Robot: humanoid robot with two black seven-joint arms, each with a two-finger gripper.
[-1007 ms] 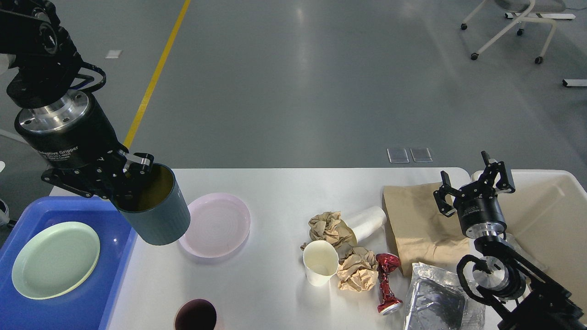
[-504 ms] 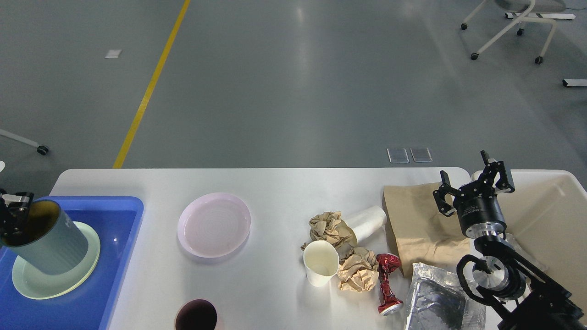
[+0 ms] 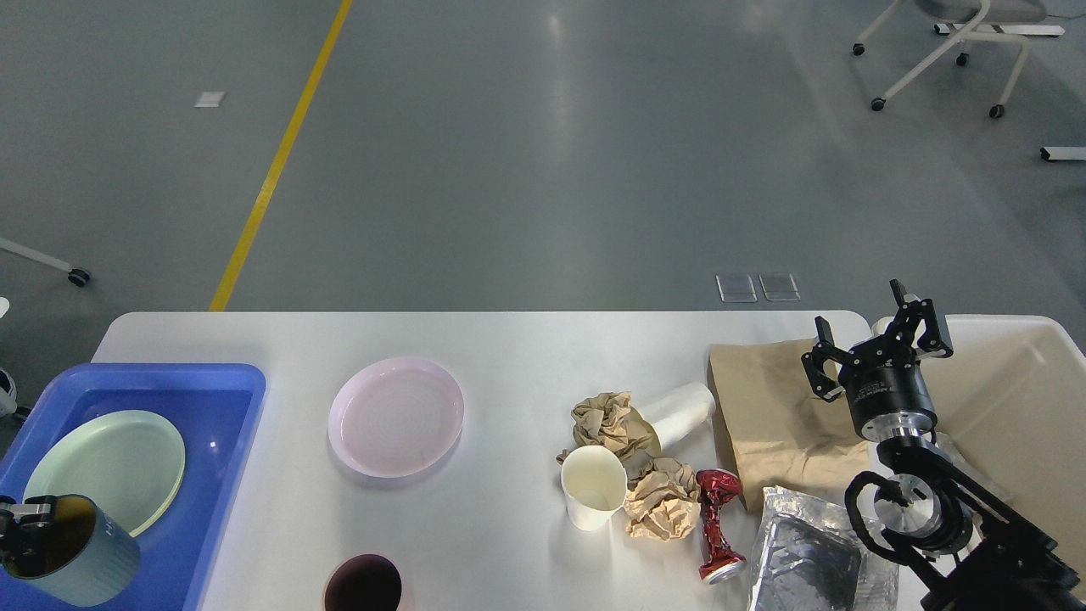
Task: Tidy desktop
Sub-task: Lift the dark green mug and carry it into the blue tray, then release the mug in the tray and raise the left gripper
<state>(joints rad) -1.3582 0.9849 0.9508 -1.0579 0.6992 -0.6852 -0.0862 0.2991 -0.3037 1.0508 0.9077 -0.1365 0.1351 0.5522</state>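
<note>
While my left gripper (image 3: pixel 19 528) shows only as a small dark part at the lower left edge, it pinches the rim of a grey-green cup (image 3: pixel 72 552), which hangs tilted over the near end of the blue tray (image 3: pixel 216 475). A pale green plate (image 3: pixel 106 471) lies flat in that tray, just beyond the cup. The tray sits on the left end of the white desktop (image 3: pixel 509 356), which spans nearly the whole width of my view.

My right gripper (image 3: pixel 878 344) is raised over the right side, fingers spread wide and holding nothing, above a flat brown paper bag (image 3: pixel 764 416). Beside it, past the desktop's right end, stands a cream bin (image 3: pixel 1018 399).

A pink plate (image 3: pixel 396 416) rests left of centre. Further right lies a cluster: an upright white paper cup (image 3: pixel 592 488), another white cup on its side (image 3: pixel 683 409), two crumpled brown paper wads (image 3: pixel 607 420), a crushed red can (image 3: pixel 717 526) and a silver foil bag (image 3: pixel 806 560). A dark maroon cup (image 3: pixel 363 585) sits at the near edge.
</note>
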